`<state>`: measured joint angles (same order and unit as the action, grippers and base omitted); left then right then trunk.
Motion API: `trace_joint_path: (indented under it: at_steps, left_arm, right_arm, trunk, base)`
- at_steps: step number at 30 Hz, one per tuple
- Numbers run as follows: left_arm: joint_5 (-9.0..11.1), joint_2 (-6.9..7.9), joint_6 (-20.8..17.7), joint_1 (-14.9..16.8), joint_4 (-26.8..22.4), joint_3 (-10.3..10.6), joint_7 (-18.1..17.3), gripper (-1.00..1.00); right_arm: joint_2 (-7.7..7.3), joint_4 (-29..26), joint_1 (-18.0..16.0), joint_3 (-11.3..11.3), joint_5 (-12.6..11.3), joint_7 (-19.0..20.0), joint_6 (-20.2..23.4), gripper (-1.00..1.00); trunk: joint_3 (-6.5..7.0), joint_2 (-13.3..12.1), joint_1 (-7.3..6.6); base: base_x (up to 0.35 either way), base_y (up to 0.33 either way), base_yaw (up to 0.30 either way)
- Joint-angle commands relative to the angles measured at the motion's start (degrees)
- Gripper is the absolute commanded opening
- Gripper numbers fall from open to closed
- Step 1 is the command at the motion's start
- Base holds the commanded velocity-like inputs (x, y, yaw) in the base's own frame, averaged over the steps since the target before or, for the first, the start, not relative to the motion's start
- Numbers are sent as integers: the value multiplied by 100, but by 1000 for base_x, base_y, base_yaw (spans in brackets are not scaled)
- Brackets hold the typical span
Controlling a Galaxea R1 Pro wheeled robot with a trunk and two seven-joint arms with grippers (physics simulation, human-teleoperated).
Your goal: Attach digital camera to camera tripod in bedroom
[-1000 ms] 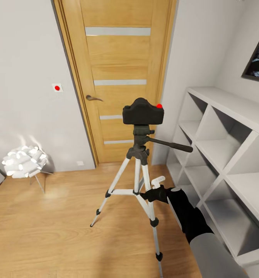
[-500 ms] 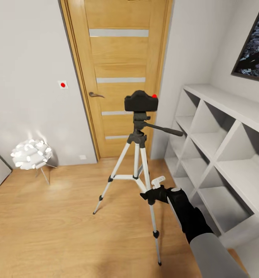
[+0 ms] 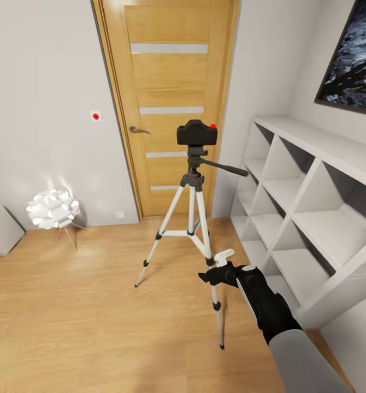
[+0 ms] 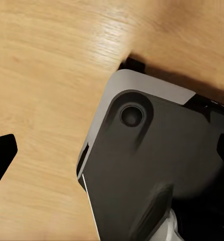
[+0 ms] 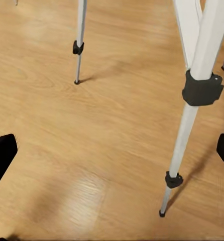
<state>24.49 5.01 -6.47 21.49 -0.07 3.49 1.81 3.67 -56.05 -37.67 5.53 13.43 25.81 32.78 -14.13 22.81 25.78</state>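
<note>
The black digital camera [image 3: 196,134], with its red button on top, sits on the head of the camera tripod [image 3: 193,188]. The tripod stands on the wood floor in front of the oak door [image 3: 169,103], its pan handle pointing right. My right gripper [image 3: 216,267] hangs low beside the tripod's near leg, open and holding nothing. The right wrist view shows my right gripper [image 5: 113,153] with its fingertips wide apart over the floor, and two silver tripod legs [image 5: 195,95] ahead. In the left wrist view my left gripper [image 4: 112,155] is open above my own grey base [image 4: 157,165].
A white cube shelf [image 3: 314,218] lines the right wall under a dark picture [image 3: 352,60]. A small white ball lamp [image 3: 53,208] and a grey box [image 3: 0,229] stand at the left wall. Wood floor lies between me and the tripod.
The whole view has pulled back: the tripod with the camera on it looks smaller and farther off. My right arm holds the same pose, still open.
</note>
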Motion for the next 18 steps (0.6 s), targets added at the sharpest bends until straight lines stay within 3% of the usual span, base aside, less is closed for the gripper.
trace_joint_path:
  at_steps: [1, 4, 10, 16, 18]
  left_arm:
    - [47, 2, -21, 4, -1, 38, 12, 100]
    - [47, 9, -15, 4, -1, 38, 12, 100]
    - [49, 22, 12, 4, -1, 38, 12, 100]
    - [48, 25, 20, 4, -1, 38, 12, 100]
    - [47, 26, 21, 4, -1, 38, 12, 100]
  right_arm:
    - [-3, -5, -4, -7, 57, 44, 23, 100]
    - [-41, 50, -4, -8, 51, 44, 38, 100]
    - [-175, 692, -4, -8, 27, 46, 26, 100]
    - [-331, 1937, -4, -14, 1, 42, -78, 100]
    - [-410, 2708, -4, -17, -6, 40, -291, 100]
  trunk:
    - [-11, 11, 0]
    - [-11, 11, 0]
    - [-11, 11, 0]
    - [-11, 11, 0]
    - [-11, 11, 0]
  base:
    - [-262, 0, 0]
    - [-171, 0, 0]
    - [-53, 0, 0]
    - [-14, 0, 0]
    - [-4, 0, 0]
